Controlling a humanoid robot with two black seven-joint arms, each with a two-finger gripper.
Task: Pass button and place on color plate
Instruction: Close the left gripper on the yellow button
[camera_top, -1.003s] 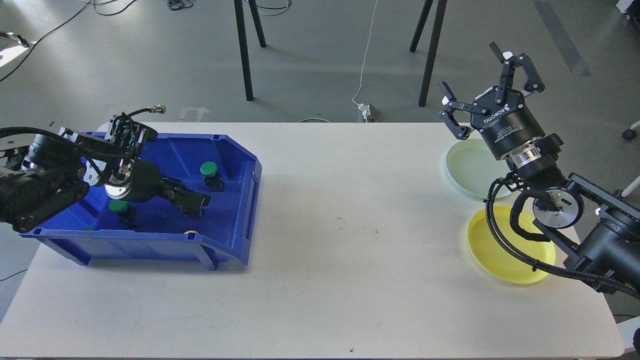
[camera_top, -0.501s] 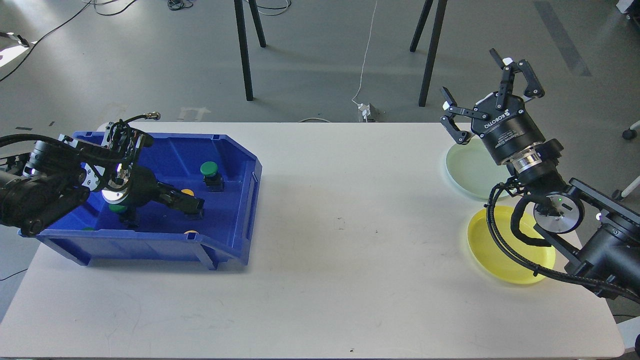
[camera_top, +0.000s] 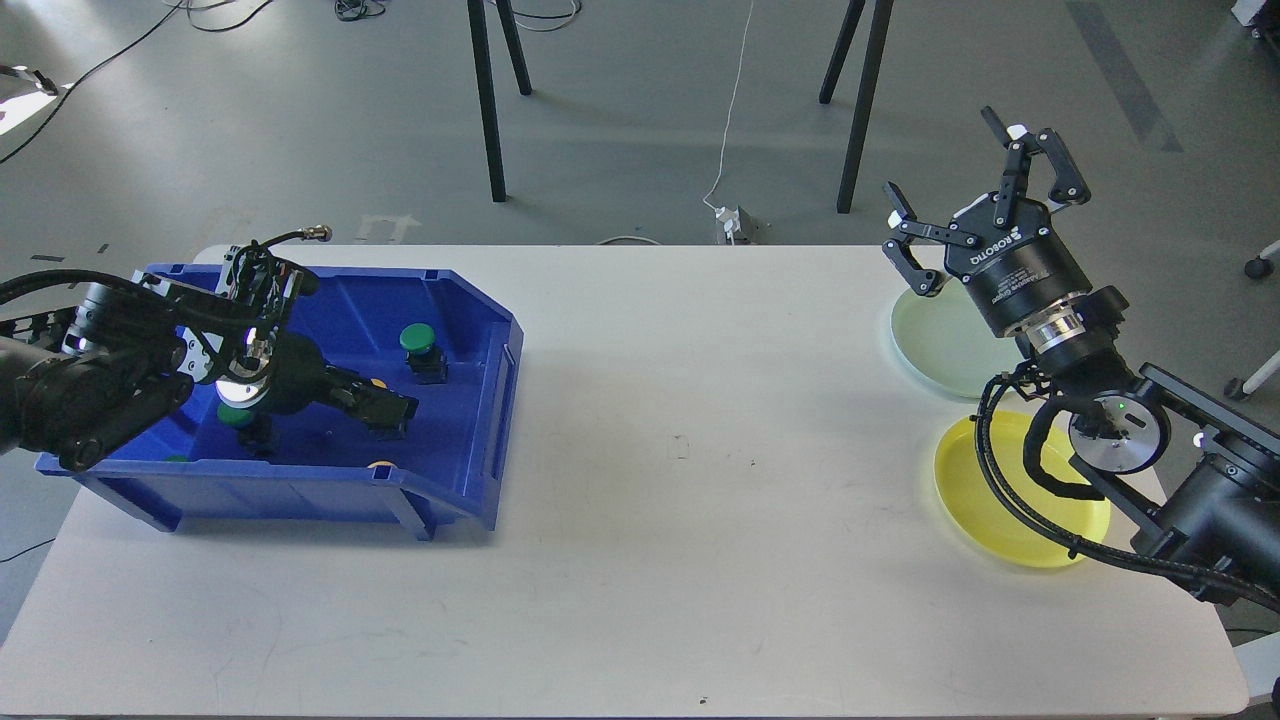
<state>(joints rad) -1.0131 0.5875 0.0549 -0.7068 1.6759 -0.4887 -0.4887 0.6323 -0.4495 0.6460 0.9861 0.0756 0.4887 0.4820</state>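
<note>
A blue bin (camera_top: 480, 400) at the table's left holds several push buttons with black bodies: a green one (camera_top: 417, 338) at the back, a green one (camera_top: 236, 415) under my left wrist, and a yellow cap (camera_top: 380, 464) by the front wall. My left gripper (camera_top: 388, 408) reaches low inside the bin beside a small yellow cap (camera_top: 378, 383). Its dark fingers cannot be told apart. My right gripper (camera_top: 968, 200) is open and empty, held up above the pale green plate (camera_top: 935, 345). A yellow plate (camera_top: 985, 505) lies nearer, partly behind my right arm.
The bin's front right corner is cut away into a sloped lip (camera_top: 455, 505). Black stand legs (camera_top: 487, 100) rise from the floor behind the white table (camera_top: 680, 520). My right arm's cables hang over the yellow plate.
My left gripper has sunk a little deeper into the bin and shifted slightly; a small yellow cap now shows beside it. My right gripper has drifted slightly down and stays open.
</note>
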